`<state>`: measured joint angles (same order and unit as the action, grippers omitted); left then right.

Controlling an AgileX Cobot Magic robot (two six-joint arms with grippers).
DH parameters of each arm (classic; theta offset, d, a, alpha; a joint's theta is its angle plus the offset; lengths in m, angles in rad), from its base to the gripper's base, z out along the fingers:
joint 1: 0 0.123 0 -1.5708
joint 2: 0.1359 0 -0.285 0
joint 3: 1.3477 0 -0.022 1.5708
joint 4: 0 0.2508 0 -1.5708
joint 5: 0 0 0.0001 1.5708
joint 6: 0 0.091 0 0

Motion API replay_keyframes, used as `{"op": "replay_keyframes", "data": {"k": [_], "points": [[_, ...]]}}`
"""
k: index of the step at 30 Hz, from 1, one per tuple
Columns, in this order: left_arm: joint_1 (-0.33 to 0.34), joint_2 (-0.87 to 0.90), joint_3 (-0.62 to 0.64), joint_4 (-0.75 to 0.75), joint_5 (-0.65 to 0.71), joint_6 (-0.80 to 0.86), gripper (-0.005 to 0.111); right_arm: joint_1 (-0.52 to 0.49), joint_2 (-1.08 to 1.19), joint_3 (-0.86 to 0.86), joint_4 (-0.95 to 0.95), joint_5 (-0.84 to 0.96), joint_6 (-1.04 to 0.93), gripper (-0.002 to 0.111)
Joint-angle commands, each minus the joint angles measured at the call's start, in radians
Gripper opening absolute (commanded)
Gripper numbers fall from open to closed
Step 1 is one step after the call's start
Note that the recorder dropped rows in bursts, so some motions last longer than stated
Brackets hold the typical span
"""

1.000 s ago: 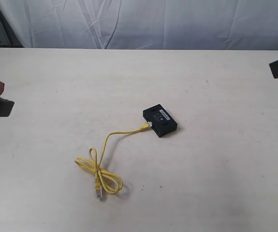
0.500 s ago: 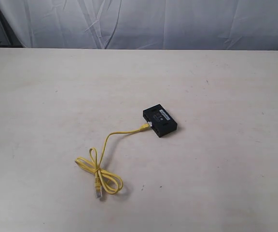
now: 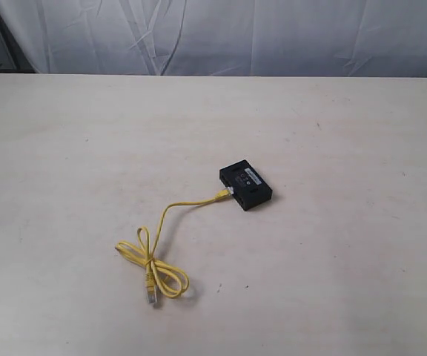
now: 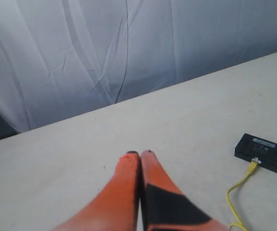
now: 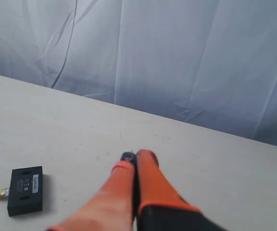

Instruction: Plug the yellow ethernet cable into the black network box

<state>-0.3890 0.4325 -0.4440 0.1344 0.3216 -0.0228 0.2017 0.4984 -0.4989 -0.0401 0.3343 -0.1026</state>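
The left gripper [image 4: 139, 155] and right gripper [image 5: 133, 155] are clenched on nothing. The cable [image 3: 191, 202] lies on the table [image 3: 347, 259], one plug [image 3: 222, 195] at the box [image 3: 245, 186] — seemingly seated. Light, limp cord — pinch just behind the stiff plug.

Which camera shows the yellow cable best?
Exterior view: the yellow ethernet cable shows entire, from the black network box to its loose knot. Left wrist catches only the box-end stretch; right wrist only the plug.
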Motion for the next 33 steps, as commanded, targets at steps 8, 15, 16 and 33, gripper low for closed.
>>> {"op": "replay_keyframes", "data": {"k": [8,15,16,33], "points": [[-0.001,-0.051,0.008,-0.004,-0.012,-0.003,0.0,-0.004,-0.088,0.034,0.004,-0.032,0.002,-0.001],[-0.001,-0.051,0.008,-0.004,-0.012,-0.001,0.0,-0.004,-0.088,0.034,0.004,-0.032,0.002,-0.001],[-0.001,-0.051,0.008,-0.004,-0.012,-0.001,0.0,-0.004,-0.088,0.034,0.004,-0.032,0.002,-0.001],[0.177,-0.292,0.216,-0.185,-0.039,0.118,0.0,-0.004,-0.088,0.034,0.004,-0.032,0.002,-0.001]]}}
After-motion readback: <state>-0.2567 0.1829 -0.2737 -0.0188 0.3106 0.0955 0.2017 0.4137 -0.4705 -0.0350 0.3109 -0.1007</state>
